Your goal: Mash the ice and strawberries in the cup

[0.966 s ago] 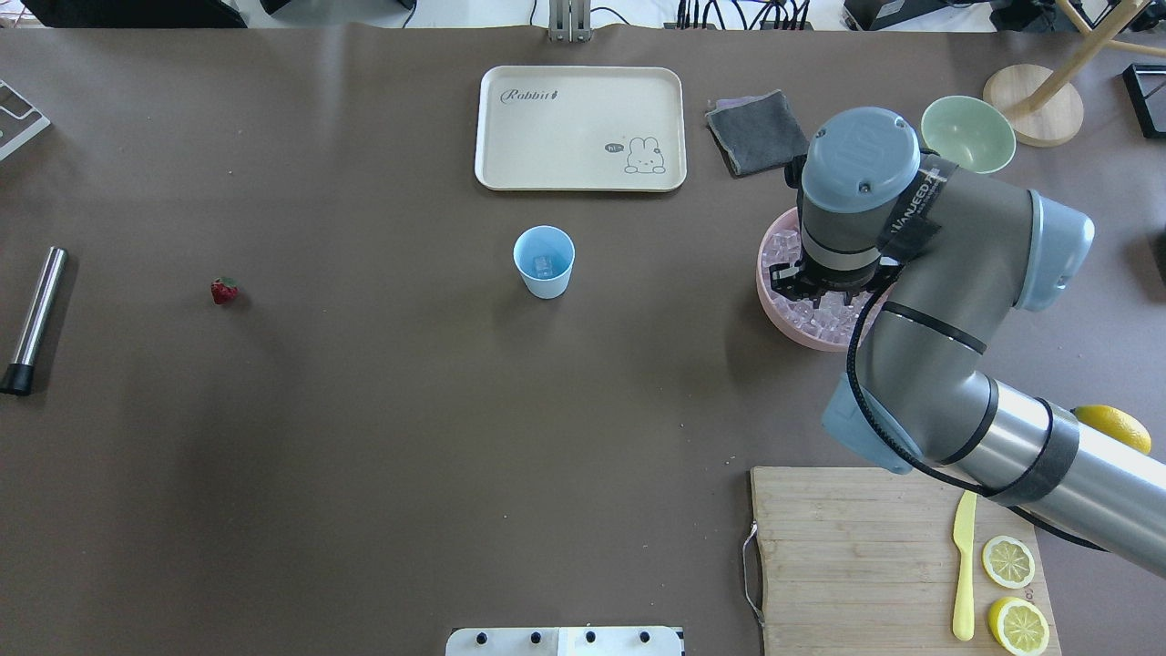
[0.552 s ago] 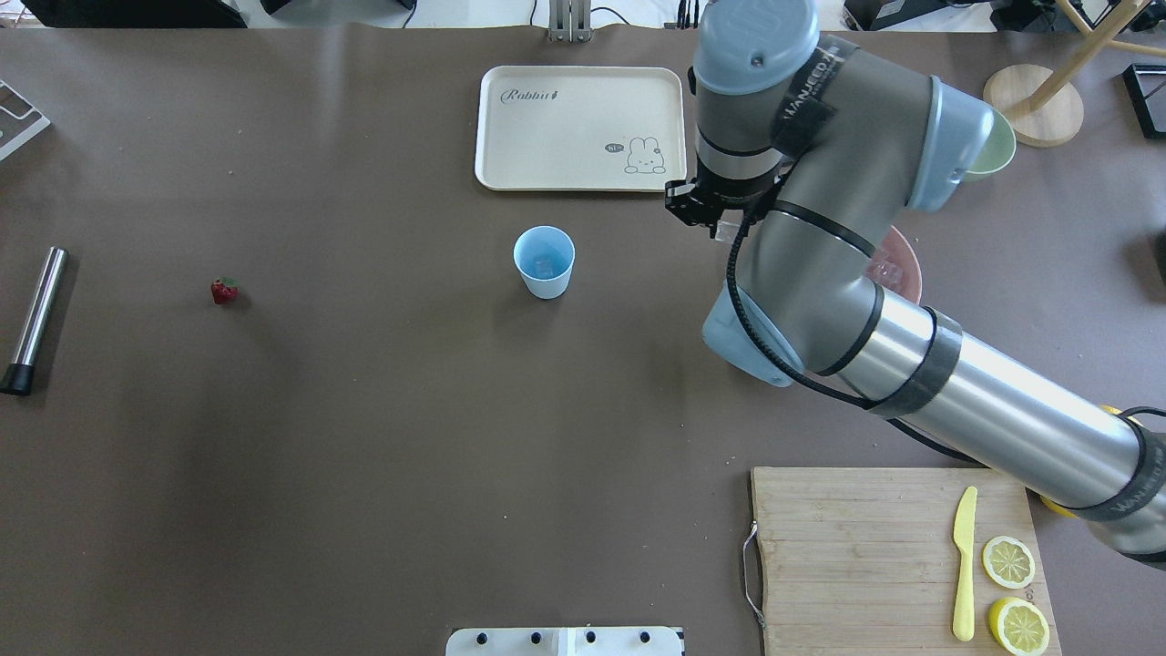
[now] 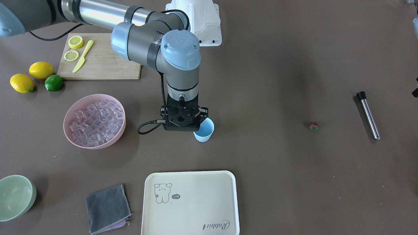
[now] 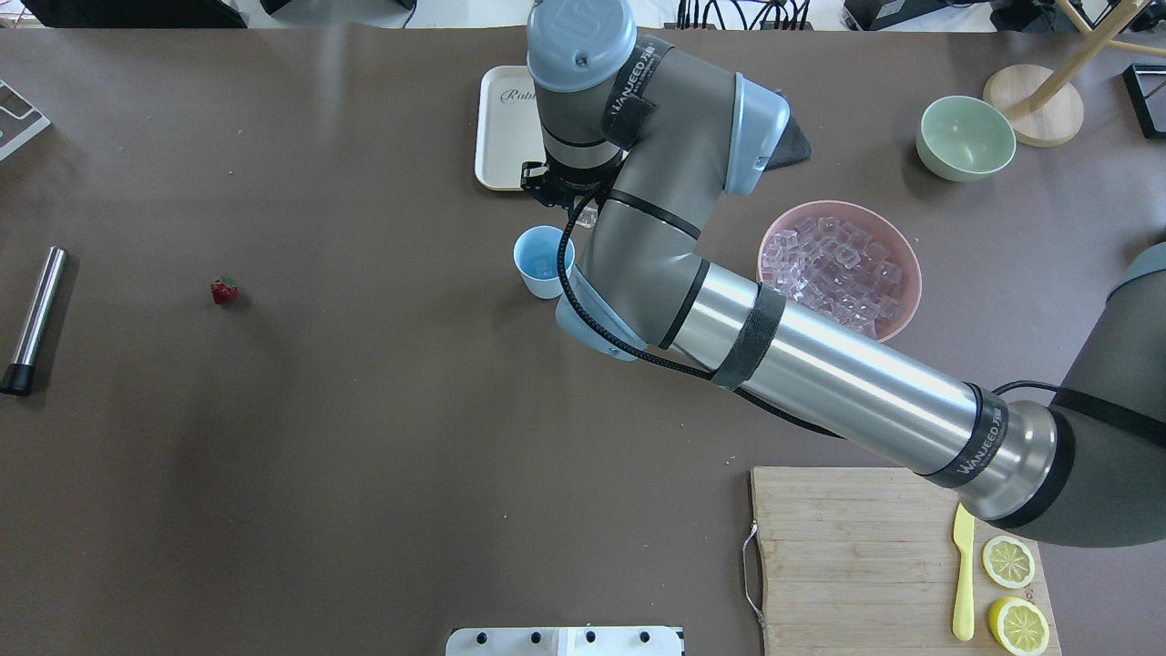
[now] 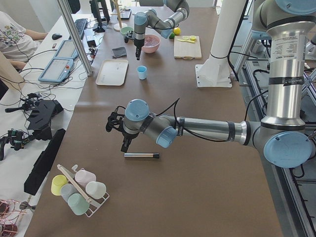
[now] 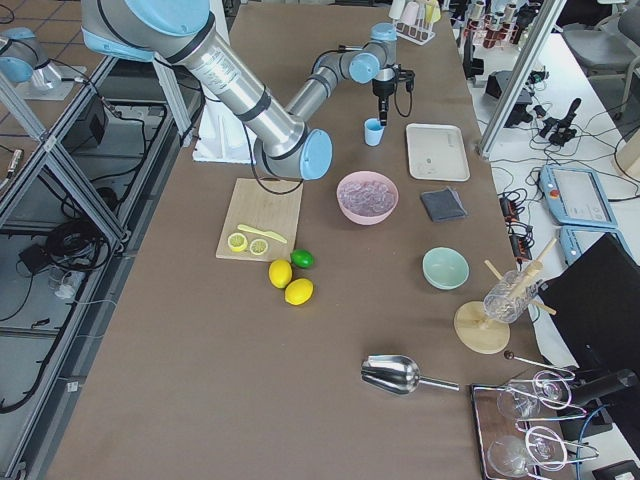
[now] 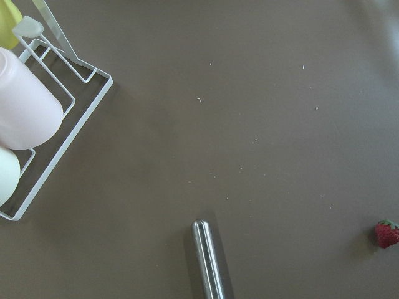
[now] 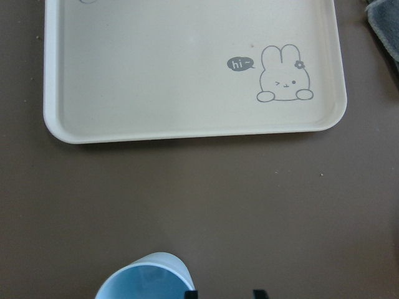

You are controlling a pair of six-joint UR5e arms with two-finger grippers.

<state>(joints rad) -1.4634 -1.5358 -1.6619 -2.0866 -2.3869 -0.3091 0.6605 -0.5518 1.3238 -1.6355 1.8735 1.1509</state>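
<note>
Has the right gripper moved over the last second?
Yes. In the overhead view the right gripper has swung left, from above the pink bowl to the robot-side edge of the tray, close to the cup.

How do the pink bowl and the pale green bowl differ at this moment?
The pink bowl is filled with ice cubes, while the pale green bowl is empty. The pink bowl is also wider than the pale green bowl. Both are round, have no handles, and stand upright on the table on the robot's right side.
</note>
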